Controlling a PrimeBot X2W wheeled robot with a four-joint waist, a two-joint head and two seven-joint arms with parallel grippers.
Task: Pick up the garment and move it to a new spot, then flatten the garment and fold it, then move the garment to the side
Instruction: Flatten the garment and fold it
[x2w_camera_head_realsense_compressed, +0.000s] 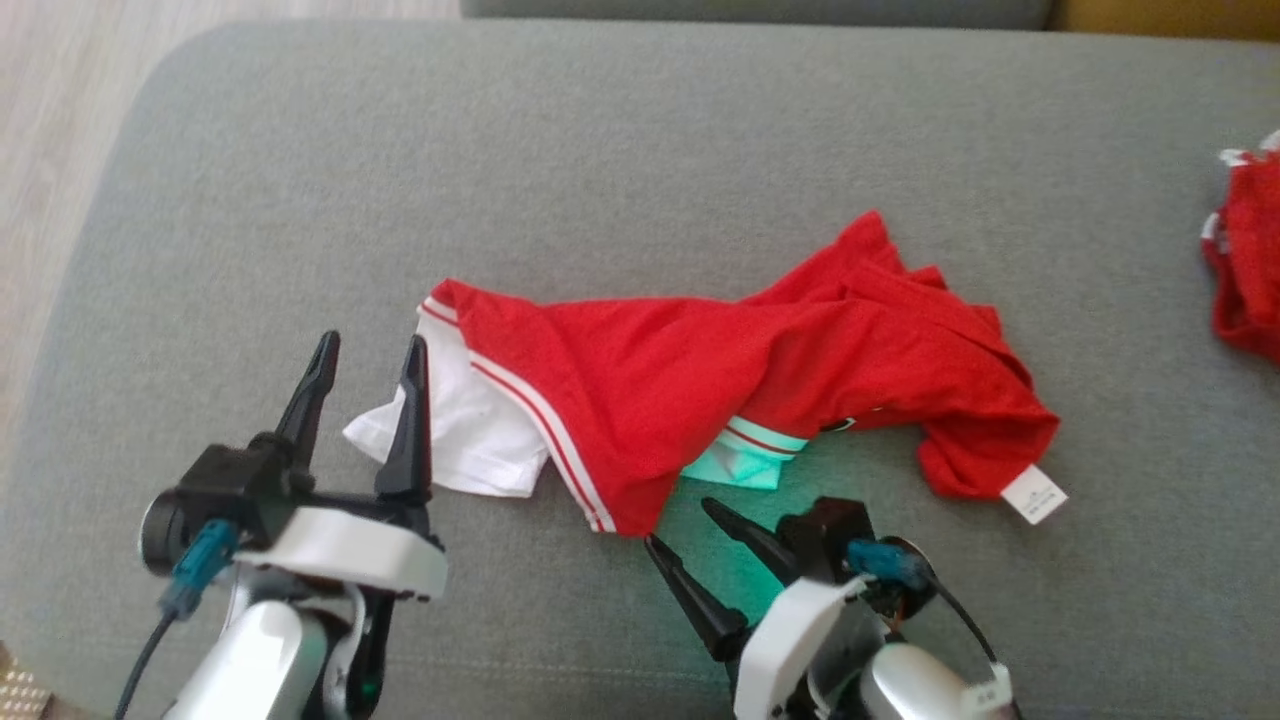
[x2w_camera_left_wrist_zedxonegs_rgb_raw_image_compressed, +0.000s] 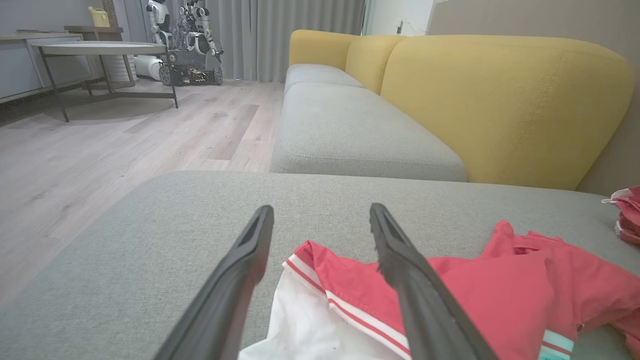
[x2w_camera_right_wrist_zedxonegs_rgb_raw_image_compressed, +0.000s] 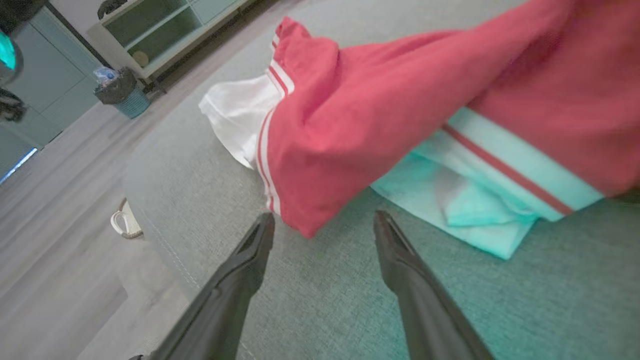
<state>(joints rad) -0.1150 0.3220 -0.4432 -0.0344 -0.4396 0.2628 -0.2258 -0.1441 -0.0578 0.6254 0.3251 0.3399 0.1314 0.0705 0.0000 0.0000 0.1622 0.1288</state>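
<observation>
Red T-shirt (x2w_camera_head_realsense_compressed: 700, 380) w/ white sleeves & red-and-white striped trim lies crumpled, not flat, approx. mid grey seat cushion (x2w_camera_head_realsense_compressed: 640, 130), stretched left to right. One white sleeve (x2w_camera_head_realsense_compressed: 470, 440) sticks out at the left end; the other peeks from under the near edge, tinted green. Right end is bunched up w/ a small white tag (x2w_camera_head_realsense_compressed: 1035, 495) at its near corner; black print barely shows.
</observation>
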